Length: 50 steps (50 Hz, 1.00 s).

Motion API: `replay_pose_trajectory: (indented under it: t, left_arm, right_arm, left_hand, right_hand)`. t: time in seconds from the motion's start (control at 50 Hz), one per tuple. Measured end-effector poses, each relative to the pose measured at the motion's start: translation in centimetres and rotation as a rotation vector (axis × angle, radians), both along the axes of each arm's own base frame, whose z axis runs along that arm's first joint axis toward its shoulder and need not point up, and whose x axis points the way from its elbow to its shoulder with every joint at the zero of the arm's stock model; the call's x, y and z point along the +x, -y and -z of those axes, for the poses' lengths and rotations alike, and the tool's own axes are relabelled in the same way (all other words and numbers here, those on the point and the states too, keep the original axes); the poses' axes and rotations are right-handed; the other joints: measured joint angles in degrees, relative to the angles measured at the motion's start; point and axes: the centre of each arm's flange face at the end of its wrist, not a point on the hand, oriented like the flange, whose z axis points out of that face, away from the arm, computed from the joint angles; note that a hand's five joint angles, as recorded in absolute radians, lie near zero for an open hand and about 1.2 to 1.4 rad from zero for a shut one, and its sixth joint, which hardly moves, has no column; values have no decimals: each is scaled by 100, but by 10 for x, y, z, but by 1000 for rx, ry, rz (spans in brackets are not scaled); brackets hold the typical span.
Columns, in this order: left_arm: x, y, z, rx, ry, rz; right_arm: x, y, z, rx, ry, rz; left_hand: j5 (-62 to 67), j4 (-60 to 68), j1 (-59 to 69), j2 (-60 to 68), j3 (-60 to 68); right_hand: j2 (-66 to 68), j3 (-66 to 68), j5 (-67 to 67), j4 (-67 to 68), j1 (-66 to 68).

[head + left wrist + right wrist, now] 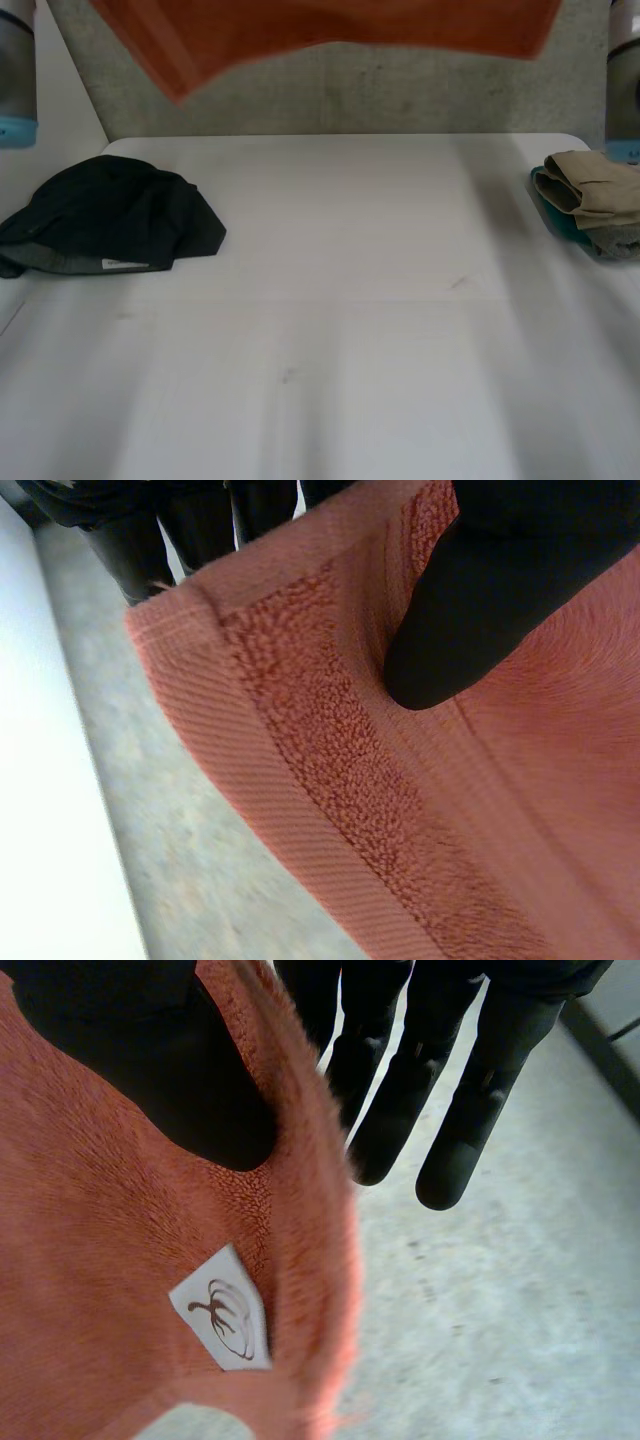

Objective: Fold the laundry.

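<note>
Holds both arms raised above the tabletop (pixel 350 300), the left arm (pixel 15 70) and the right arm (pixel 625 75) standing upright at the two sides of the head view, each a grey joint ending in a light-blue cap. Pinches the towel (pixel 330 810) near a corner with the left robot hand (pixel 500 580), thumb laid flat on the near face just inside the hemmed border, fingers (pixel 130 540) straight and running down behind the cloth. Pinches the towel by an edge with the right robot hand (pixel 150 1060), thumb pressed on the near face, fingers (pixel 450 1090) straight, slightly spread, reaching out past the cloth's edge.
</note>
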Motion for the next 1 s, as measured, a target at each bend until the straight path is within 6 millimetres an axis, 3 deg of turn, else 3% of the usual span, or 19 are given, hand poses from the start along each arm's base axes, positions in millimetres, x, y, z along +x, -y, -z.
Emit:
replay_pose_trajectory:
  t: [0.1,0.16,0.18,0.22,0.24,0.34,0.42,0.54,0.6,0.74,0.8,0.86,1.0]
  left_arm:
    - [-6,-4,44,136,49,37]
    - [-10,-8,86,254,86,51]
    - [-11,-11,107,312,104,56]
    - [-12,-12,118,341,114,57]
    - [-13,-17,151,426,144,58]
    - [-11,-34,225,619,239,35]
    - [-7,-48,253,725,306,12]
    - [3,-78,265,894,399,-20]
    - [8,-90,263,953,426,-26]
    - [11,-103,254,976,442,-8]
    - [11,-102,252,954,438,-3]
    - [11,-100,249,937,432,-6]
    - [13,-105,249,966,438,-14]
  right_arm:
    - [3,0,40,140,-64,-30]
    - [3,1,69,234,-99,-44]
    - [2,1,92,309,-124,-55]
    - [2,1,97,326,-130,-58]
    - [1,1,130,427,-163,-74]
    - [-3,-7,203,662,-253,-98]
    - [-8,-15,238,800,-324,-96]
    - [-22,-32,263,1014,-411,-85]
    - [-29,-39,266,1102,-416,-89]
    - [-47,-39,272,1251,-286,-91]
    - [-55,-32,273,1269,-206,-81]
    - [-63,-26,272,1268,-143,-67]
    - [-71,-26,257,1235,-139,-44]
  left_hand:
    - [0,0,0,8,16]
    - [0,0,0,8,16]
    - [0,0,0,9,17]
    - [0,0,0,9,17]
    - [0,1,0,10,18]
    - [0,2,0,10,18]
    - [0,3,0,11,18]
    - [0,11,0,10,19]
    - [0,14,0,11,19]
    - [0,19,0,11,19]
    - [0,20,0,11,19]
    - [0,20,0,11,19]
    - [0,20,0,11,19]
  right_hand:
    - [0,0,0,3,0]
    - [0,0,0,5,0]
    - [0,0,0,6,0]
    - [0,0,0,7,0]
    - [0,0,0,8,0]
    - [0,0,0,11,0]
    - [0,0,0,11,0]
    - [0,0,0,12,0]
    - [-788,-795,-795,-808,-439]
    - [-2038,-2041,-2142,-2073,-1579]
    - [-1664,-1686,-1737,-1722,-1181]
    - [-214,-304,-329,-325,108]
    - [-2,-16,-192,-5,125]
